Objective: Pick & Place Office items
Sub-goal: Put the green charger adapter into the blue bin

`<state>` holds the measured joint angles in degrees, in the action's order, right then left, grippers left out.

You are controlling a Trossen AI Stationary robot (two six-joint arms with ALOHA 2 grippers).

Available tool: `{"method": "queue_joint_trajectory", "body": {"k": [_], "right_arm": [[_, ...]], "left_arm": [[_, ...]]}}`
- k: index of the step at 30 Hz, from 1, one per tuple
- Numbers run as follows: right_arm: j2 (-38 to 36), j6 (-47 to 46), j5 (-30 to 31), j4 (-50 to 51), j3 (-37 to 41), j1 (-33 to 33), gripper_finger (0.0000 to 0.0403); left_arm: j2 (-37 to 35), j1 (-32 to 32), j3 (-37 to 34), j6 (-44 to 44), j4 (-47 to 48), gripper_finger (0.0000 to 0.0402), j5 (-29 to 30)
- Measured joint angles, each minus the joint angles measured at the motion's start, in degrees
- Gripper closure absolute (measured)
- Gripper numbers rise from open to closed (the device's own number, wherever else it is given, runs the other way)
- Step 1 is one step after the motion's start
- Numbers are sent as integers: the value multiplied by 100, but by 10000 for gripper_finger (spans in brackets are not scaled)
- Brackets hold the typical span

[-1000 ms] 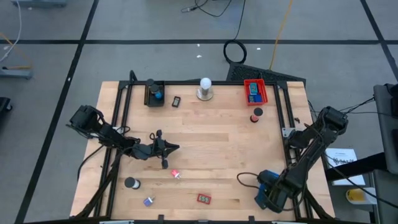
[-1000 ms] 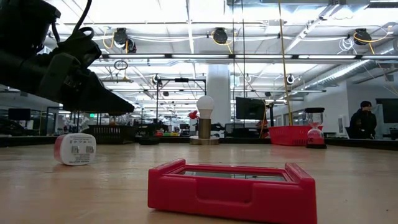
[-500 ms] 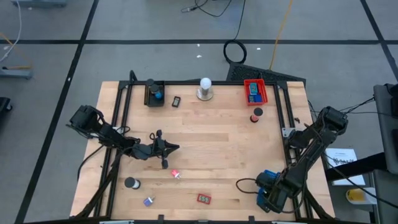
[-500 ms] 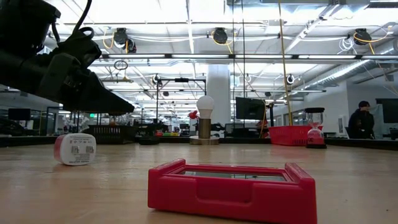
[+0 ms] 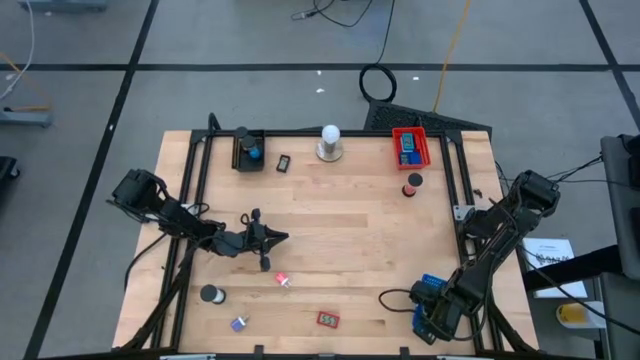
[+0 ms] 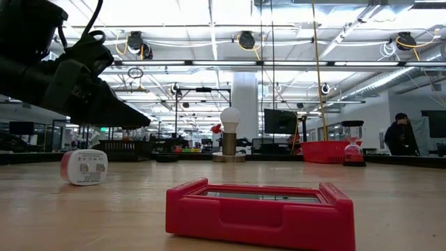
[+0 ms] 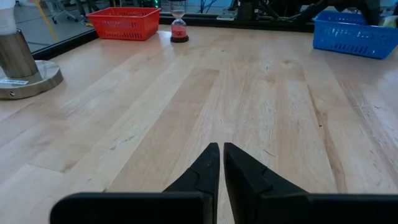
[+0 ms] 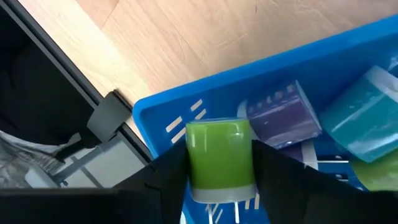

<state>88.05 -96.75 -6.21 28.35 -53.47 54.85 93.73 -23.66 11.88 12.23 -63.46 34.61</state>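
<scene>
In the right wrist view a green block sits between the fingers of my right gripper, over the blue tray at the table's near right corner. A purple piece and a teal piece lie in that tray. My left gripper is shut on nothing, hovering left of the table's middle. Loose office items lie near the front edge: a red piece, a white-and-red piece, a purple piece and a dark round roll. My right gripper is part open, with the green block between its two fingers. The fingers slant down from above into the blue tray. The block stands upright between them; whether its lower end rests on the tray floor, I cannot tell.
At the far edge stand a red tray, a black tray, a white ball on a round base, a small black piece and a red hourglass. Bare wood lies across the middle.
My right gripper has rolled a little about its own line over the blue tray, and the cable loop beside it has shifted toward the near edge.
</scene>
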Motion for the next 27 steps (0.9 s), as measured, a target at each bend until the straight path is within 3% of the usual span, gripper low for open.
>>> {"method": "queue_joint_trajectory", "body": {"k": [6,14,27], "right_arm": [[-26,-2,-184,58,2,-2,214],[-262,-41,-240,525,22,2,216],[-258,367,34,348,20,0,344]], "left_arm": [[0,2,0,0,0,371,0],[0,0,0,0,29,371,1],[0,0,0,0,28,371,1]]}}
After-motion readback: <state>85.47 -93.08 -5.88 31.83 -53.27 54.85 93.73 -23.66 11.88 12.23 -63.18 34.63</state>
